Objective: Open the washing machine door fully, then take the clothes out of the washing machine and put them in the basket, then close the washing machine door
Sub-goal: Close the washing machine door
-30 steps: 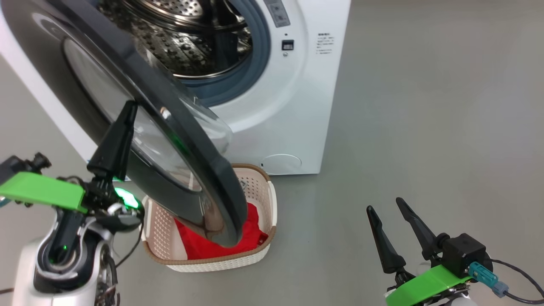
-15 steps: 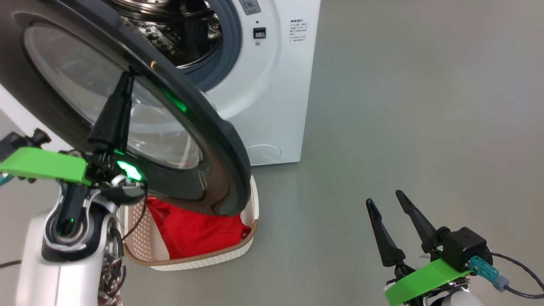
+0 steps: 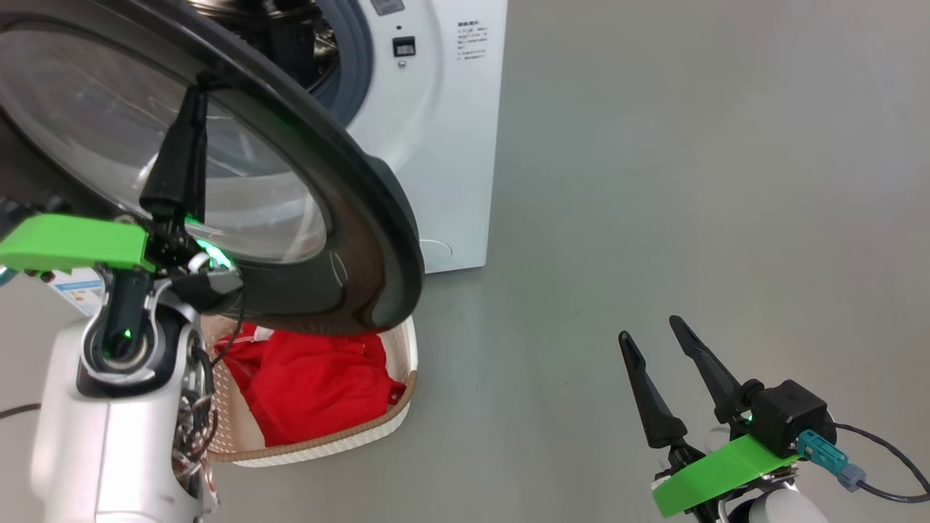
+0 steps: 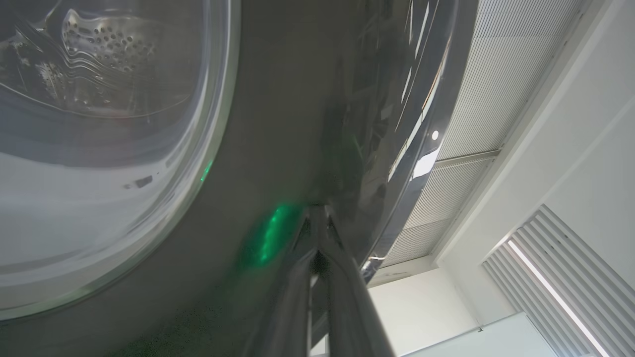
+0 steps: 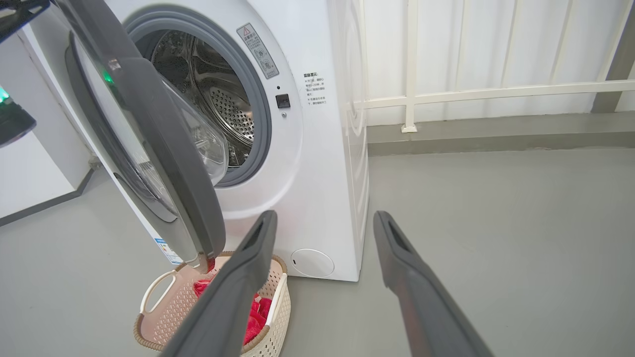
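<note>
The washing machine door [image 3: 363, 240] stands partly swung out over the basket [image 3: 407, 363], its black rim and glass bowl at the upper left of the head view. My left gripper [image 3: 197, 87] is shut, and its tips press on the door's glossy outer rim [image 4: 278, 124]. The left gripper [image 4: 317, 215] holds nothing. Red clothes [image 3: 312, 385] lie in the cream basket [image 5: 154, 292] on the floor below the door [image 5: 163, 163]. The white washing machine [image 5: 317, 173] shows its steel drum [image 5: 223, 99]. My right gripper [image 3: 650, 330] [image 5: 323, 218] hangs open and empty over the grey floor to the right.
A round white flap [image 5: 312, 263] sits low on the machine's front. A white railing [image 5: 412, 94] and pale curtain run behind the machine at the right. A white panel [image 5: 30, 163] stands left of the machine. Grey floor [image 3: 690, 181] spreads to the right.
The head view has shifted, so the machine sits further left in it. The door has swung further across the drum opening with my left gripper's tips against it. The right gripper has barely moved.
</note>
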